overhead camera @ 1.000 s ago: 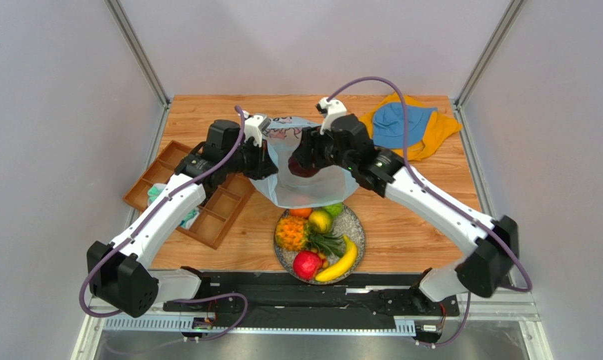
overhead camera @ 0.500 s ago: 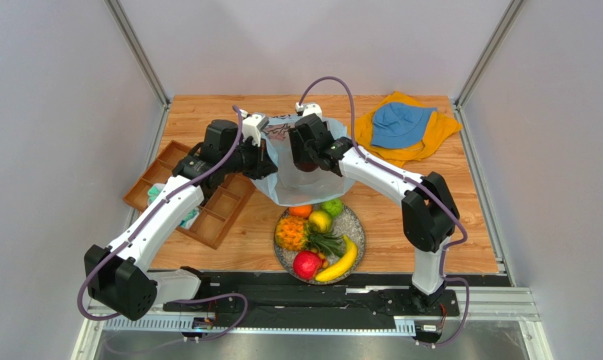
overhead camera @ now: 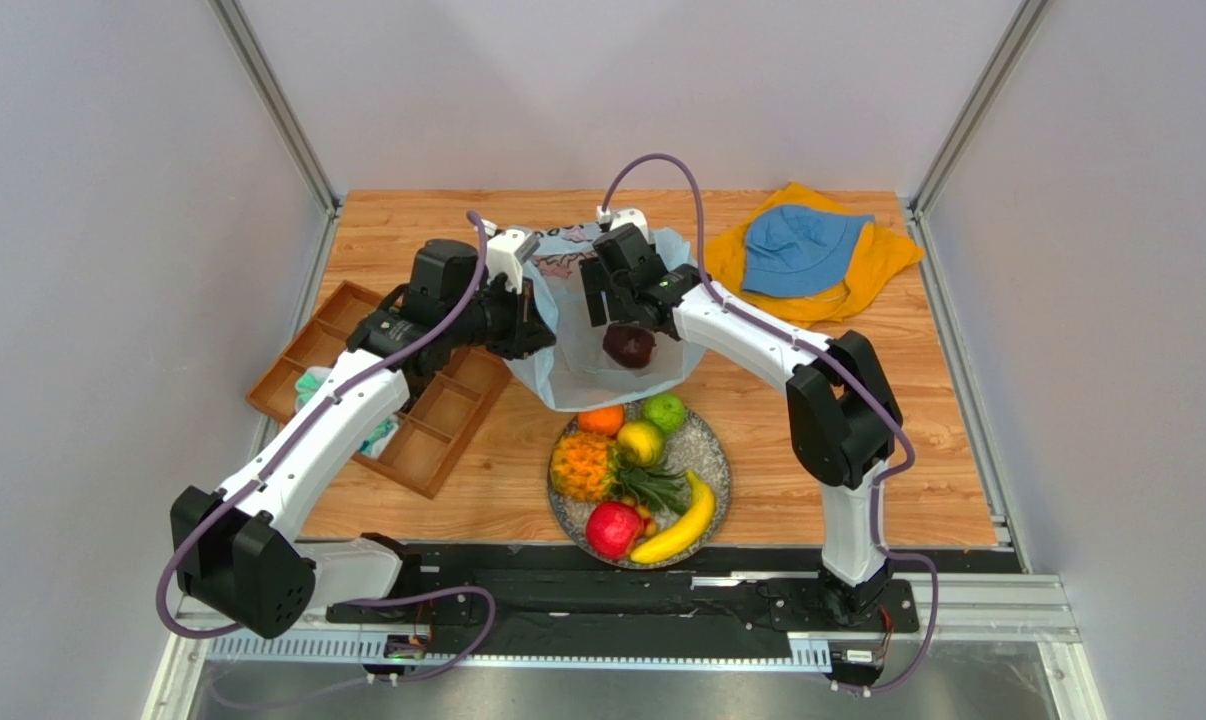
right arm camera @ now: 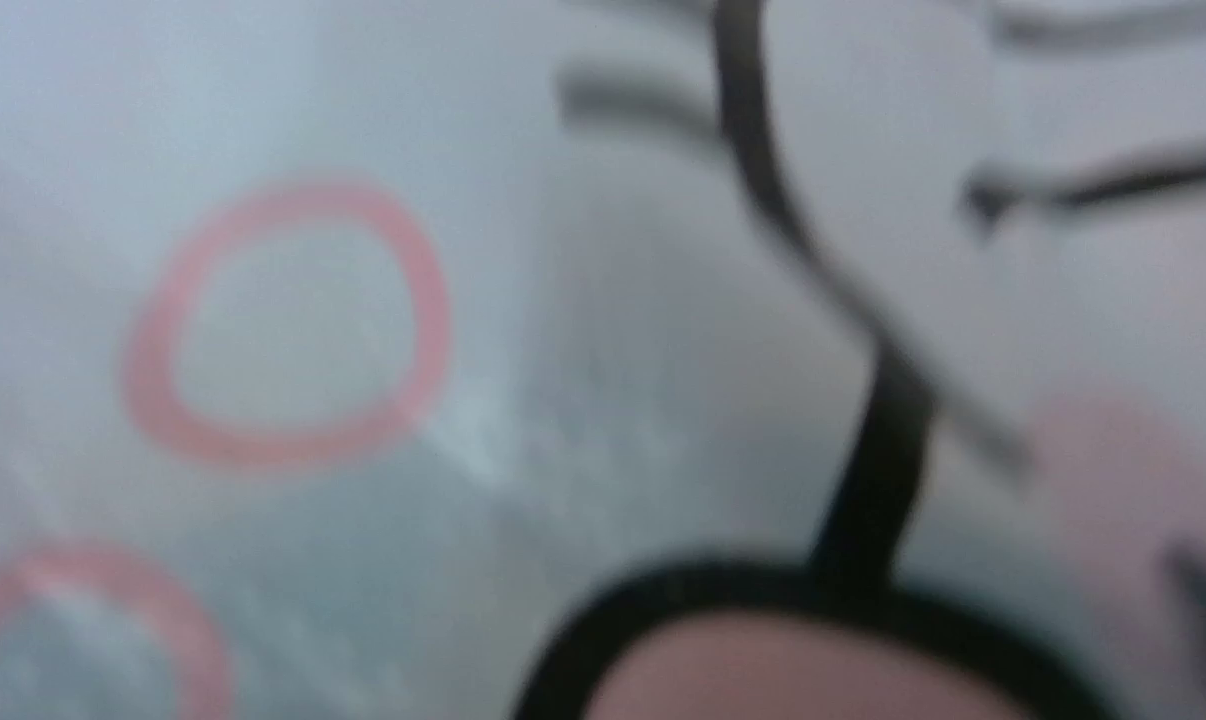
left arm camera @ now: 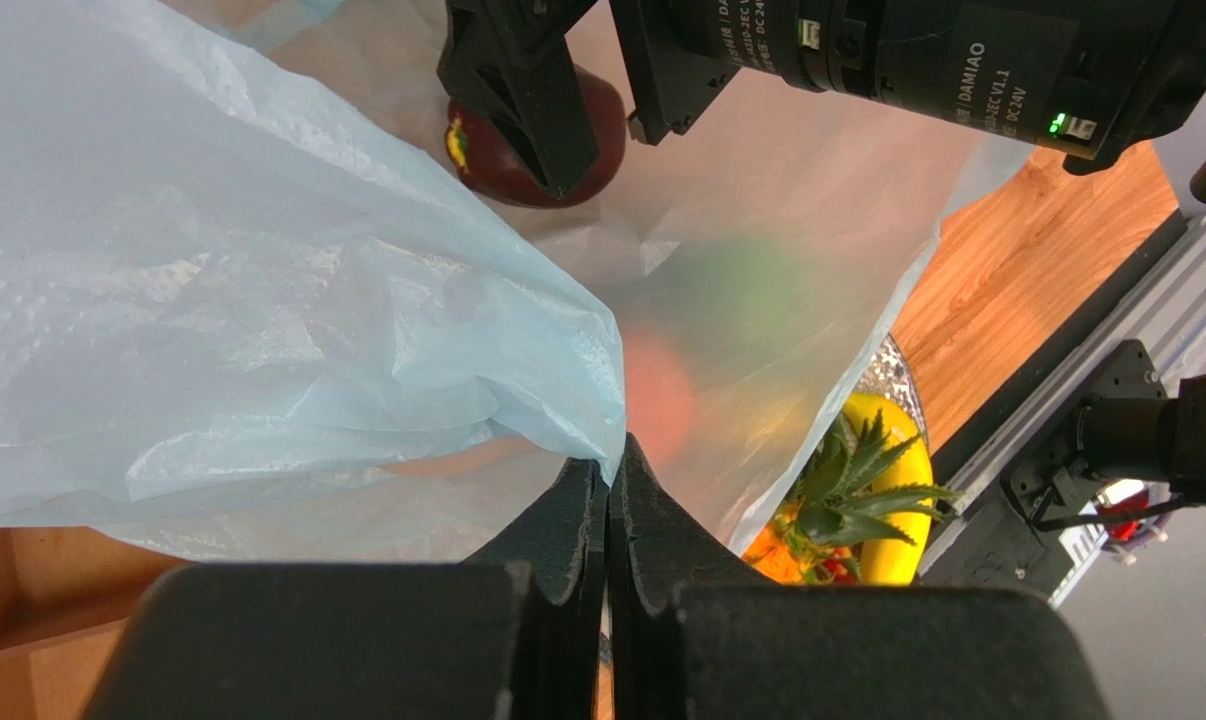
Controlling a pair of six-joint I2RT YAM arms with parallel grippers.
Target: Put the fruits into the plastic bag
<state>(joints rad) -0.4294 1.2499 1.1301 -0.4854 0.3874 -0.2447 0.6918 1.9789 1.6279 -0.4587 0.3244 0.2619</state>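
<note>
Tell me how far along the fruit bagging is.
Done: the maroon fruit lies in the bag, below the open right end effector. In hand: the left end effector pinches the bag's edge, holding it open. To do: orange, green apple, yellow-green fruit, pineapple, red apple and banana sit on the plate.
</note>
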